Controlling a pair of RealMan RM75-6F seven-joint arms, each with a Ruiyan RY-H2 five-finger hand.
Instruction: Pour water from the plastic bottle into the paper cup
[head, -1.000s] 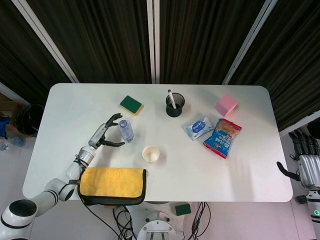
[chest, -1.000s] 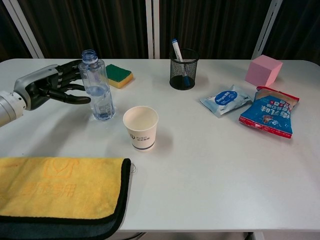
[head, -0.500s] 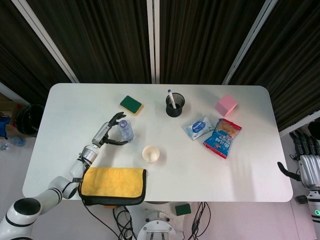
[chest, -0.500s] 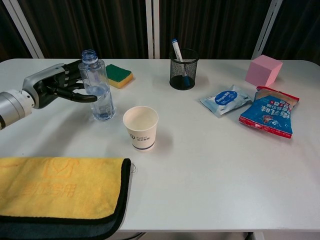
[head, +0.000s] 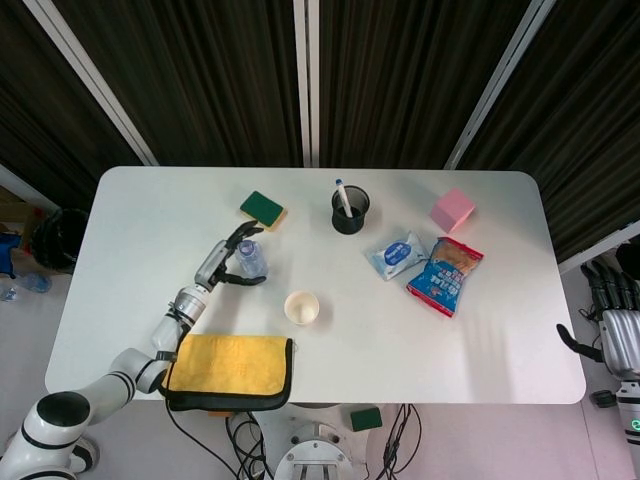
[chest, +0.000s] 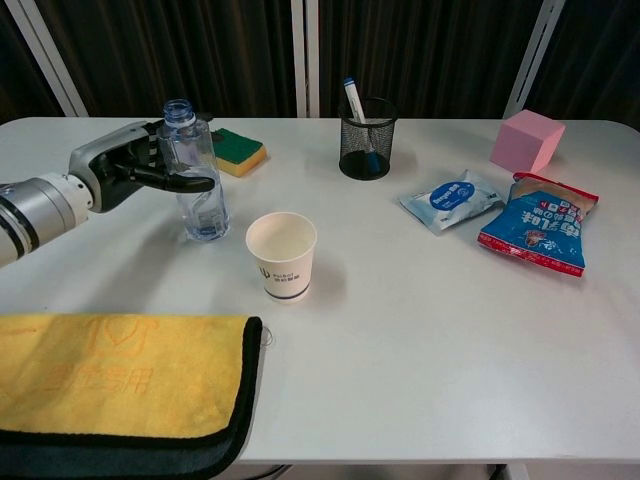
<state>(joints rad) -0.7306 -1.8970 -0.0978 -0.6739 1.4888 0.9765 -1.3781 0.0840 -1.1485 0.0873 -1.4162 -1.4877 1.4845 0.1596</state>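
Observation:
A clear plastic bottle (head: 251, 258) (chest: 205, 215) with no cap stands upright at the table's left-centre, partly filled with water. My left hand (head: 225, 262) (chest: 125, 165) reaches around it from the left: the thumb crosses in front of the bottle and the fingers pass behind it, with no firm grip visible. The white paper cup (head: 301, 307) (chest: 281, 255) stands upright just right of the bottle and nearer the front; nothing shows inside it. My right hand (head: 612, 335) hangs off the table's right edge, fingers spread and holding nothing.
A yellow cloth (head: 225, 365) (chest: 110, 375) lies at the front left edge. A green-yellow sponge (head: 262, 209) sits behind the bottle. Farther right are a mesh pen holder (head: 349, 210), a wipes pack (head: 397, 254), a snack bag (head: 445, 275) and a pink cube (head: 452, 211).
My left hand has slid rightward until the bottle sits between its thumb and fingers. Bottle, cup and right hand have not moved.

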